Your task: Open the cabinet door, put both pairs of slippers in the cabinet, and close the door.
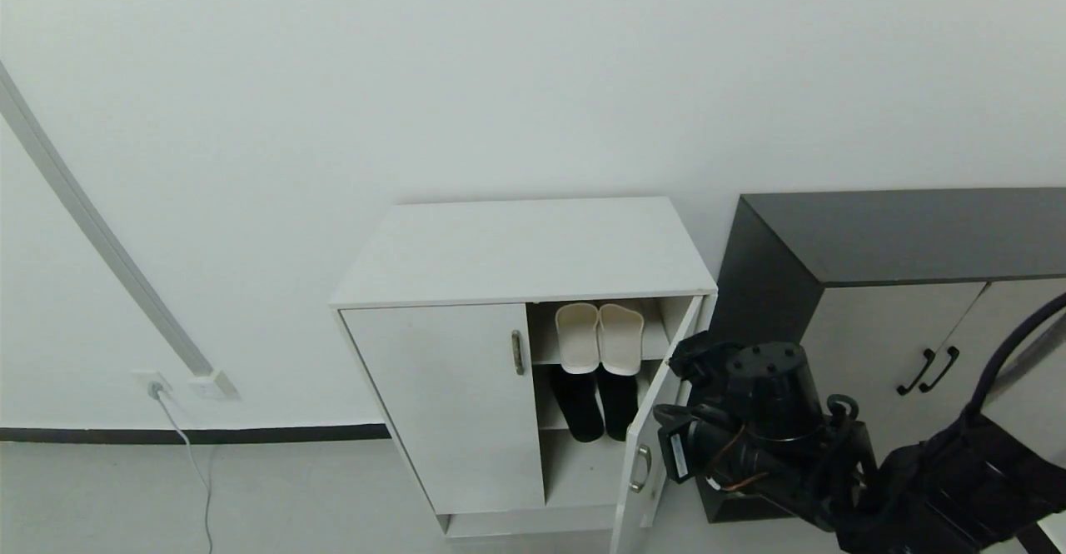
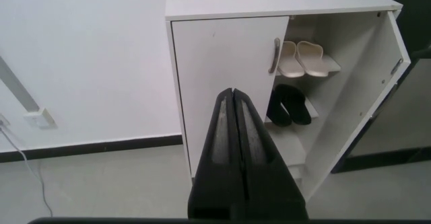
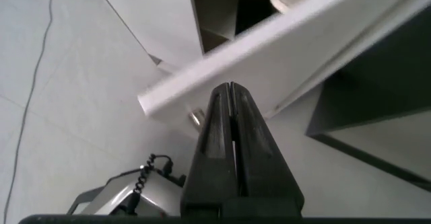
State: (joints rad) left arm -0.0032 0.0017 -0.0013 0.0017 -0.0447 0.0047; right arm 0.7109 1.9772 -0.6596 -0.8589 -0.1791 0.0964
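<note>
The white cabinet [image 1: 533,254] stands against the wall with its left door [image 1: 441,404] closed and its right door [image 1: 658,421] swung out. A white pair of slippers [image 1: 600,337] lies on the upper shelf, toes in. A black pair [image 1: 594,404] lies on the shelf below. My right gripper [image 3: 231,86] is shut and empty, its tip right at the outer face of the open door [image 3: 269,56], above the door handle [image 3: 195,118]. My left gripper [image 2: 232,96] is shut and empty, in front of the closed door [image 2: 222,69] and well clear of it. Both pairs [image 2: 308,57] [image 2: 289,106] show inside.
A dark cabinet [image 1: 899,237] with grey doors stands close to the right of the open door. A wall socket [image 1: 154,387] with a cable hanging to the floor is at the left. Bare floor lies left of the white cabinet.
</note>
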